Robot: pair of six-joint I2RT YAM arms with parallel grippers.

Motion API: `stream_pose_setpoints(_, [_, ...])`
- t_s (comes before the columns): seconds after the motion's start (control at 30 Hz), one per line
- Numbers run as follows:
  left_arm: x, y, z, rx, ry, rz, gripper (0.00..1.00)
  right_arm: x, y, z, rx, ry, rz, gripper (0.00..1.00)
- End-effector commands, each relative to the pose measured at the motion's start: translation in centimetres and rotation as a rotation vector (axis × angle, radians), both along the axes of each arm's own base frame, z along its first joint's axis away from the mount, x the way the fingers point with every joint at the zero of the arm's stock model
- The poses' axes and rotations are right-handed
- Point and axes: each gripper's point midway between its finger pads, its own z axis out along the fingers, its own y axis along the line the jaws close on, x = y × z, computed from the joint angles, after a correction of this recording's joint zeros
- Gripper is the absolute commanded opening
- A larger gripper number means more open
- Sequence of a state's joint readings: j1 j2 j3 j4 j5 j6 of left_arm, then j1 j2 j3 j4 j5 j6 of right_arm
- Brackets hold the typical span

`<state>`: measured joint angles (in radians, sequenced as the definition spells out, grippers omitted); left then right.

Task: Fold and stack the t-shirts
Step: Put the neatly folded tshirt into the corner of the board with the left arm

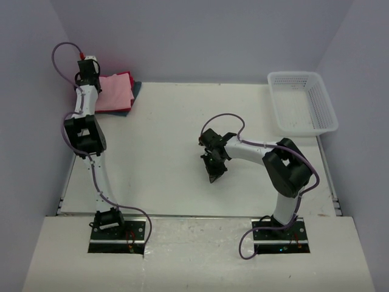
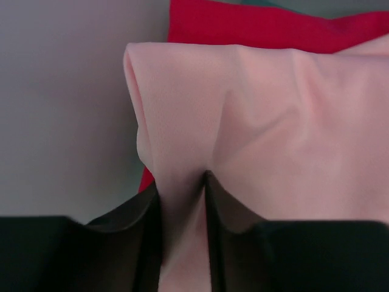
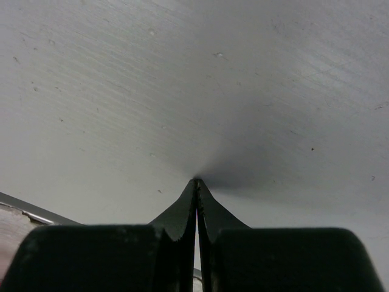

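A folded pale pink t-shirt (image 1: 113, 95) lies on top of a stack at the table's far left corner. A crimson-red t-shirt (image 1: 124, 76) shows under it and a dark teal one (image 1: 136, 91) sticks out at the right edge. My left gripper (image 1: 91, 74) is at the stack's left end, slightly open and opening, with a fold of the pink t-shirt (image 2: 261, 134) between the jaws. The red shirt (image 2: 255, 27) lies beyond it. My right gripper (image 1: 214, 177) is shut and empty, tips down on the bare table (image 3: 194, 91) mid-right.
A white plastic mesh basket (image 1: 302, 102) stands at the far right corner, with nothing visible inside it. The side walls stand close to the stack on the left. The table's front edge (image 1: 200, 215) runs just ahead of the arm bases.
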<state>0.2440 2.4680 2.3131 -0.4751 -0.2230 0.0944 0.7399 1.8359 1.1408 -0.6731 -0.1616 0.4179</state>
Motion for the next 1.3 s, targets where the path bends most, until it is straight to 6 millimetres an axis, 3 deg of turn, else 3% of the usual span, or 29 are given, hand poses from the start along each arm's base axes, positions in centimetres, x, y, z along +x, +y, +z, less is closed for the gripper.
stream_pose_setpoints(0.0, [0.7,3.3,3.9,0.131,-0.138,0.154,0.34,0.0,0.8,-0.1,0.018,0.023,0.031,0.0])
stream_pose_setpoints(0.13, [0.0,3.0,7.3,0.15,-0.238,0.242,0.5,0.0,1.4,-0.8,0.031,0.042,0.034,0.0])
stream_pose_setpoints(0.17, [-0.8,3.4,10.4,0.209,-0.294,0.308,0.51,-0.1,1.4,-0.8,0.037,0.049,0.038,0.0])
stream_pose_setpoints(0.2, [-1.1,3.0,11.2,0.241,-0.301,0.32,0.6,-0.2,1.4,-0.8,0.038,0.048,0.037,0.0])
stream_pose_setpoints(0.27, [-0.9,1.2,15.0,0.332,-0.345,0.317,0.7,0.0,1.5,-0.5,0.051,0.029,0.037,0.0])
stream_pose_setpoints(0.33, [-0.9,-0.8,17.1,0.419,-0.338,0.325,0.76,0.2,1.6,-0.3,0.057,0.019,0.032,0.0])
stream_pose_setpoints(0.43, [-0.8,-3.4,20.1,0.503,-0.355,0.327,0.97,0.2,1.8,0.2,0.076,0.005,0.035,0.0])
stream_pose_setpoints(0.5, [-1.2,-4.3,22.0,0.536,-0.397,0.349,1.0,0.0,1.6,0.2,0.08,0.002,0.034,0.0])
stream_pose_setpoints(0.6, [-1.8,-7.5,24.4,0.528,-0.445,0.327,1.0,0.0,1.4,0.4,0.082,-0.01,0.024,0.0])
stream_pose_setpoints(0.63, [-2.6,-8.2,26.3,0.527,-0.474,0.324,1.0,0.1,1.3,0.5,0.082,-0.023,0.018,0.0])
stream_pose_setpoints(0.73, [-3.7,-12.0,28.2,0.491,-0.499,0.257,1.0,1.0,0.7,1.6,0.067,-0.094,-0.024,0.0])
stream_pose_setpoints(0.77, [-4.0,-13.0,28.5,0.467,-0.504,0.243,1.0,1.3,0.6,1.8,0.066,-0.112,-0.035,0.0])
stream_pose_setpoints(0.8, [-4.1,-15.4,28.2,0.436,-0.49,0.185,1.0,1.7,0.7,2.8,0.083,-0.151,-0.04,0.0])
stream_pose_setpoints(0.87, [-5.2,-18.2,27.5,0.316,-0.479,0.113,1.0,2.6,1.0,3.7,0.109,-0.21,-0.043,0.03])
stream_pose_setpoints(0.93, [-6.7,-22.0,25.6,0.145,-0.47,0.016,1.0,3.7,1.2,5.4,0.136,-0.283,-0.054,0.19])
stream_pose_setpoints(0.97, [-7.4,-23.6,25.0,0.081,-0.471,-0.012,1.0,4.2,1.3,6.2,0.143,-0.312,-0.059,0.38])
stream_pose_setpoints(1.07, [-10.9,-26.6,22.1,-0.128,-0.46,-0.082,1.0,4.8,1.8,8.3,0.205,-0.381,-0.058,0.52])
stream_pose_setpoints(1.13, [-13.5,-28.2,19.8,-0.238,-0.44,-0.127,1.0,5.4,2.2,10.3,0.265,-0.453,-0.058,0.55])
stream_pose_setpoints(1.2, [-15.9,-29.2,19.8,-0.296,-0.45,-0.156,1.0,5.5,2.2,11.0,0.286,-0.489,-0.042,0.57])
stream_pose_setpoints(1.23, [-17.0,-29.4,17.1,-0.29,-0.402,-0.163,1.0,5.6,2.1,11.9,0.297,-0.513,-0.052,0.57])
stream_pose_setpoints(1.27, [-17.8,-30.2,16.5,-0.299,-0.392,-0.188,1.0,6.4,1.5,12.3,0.267,-0.554,-0.077,0.58])
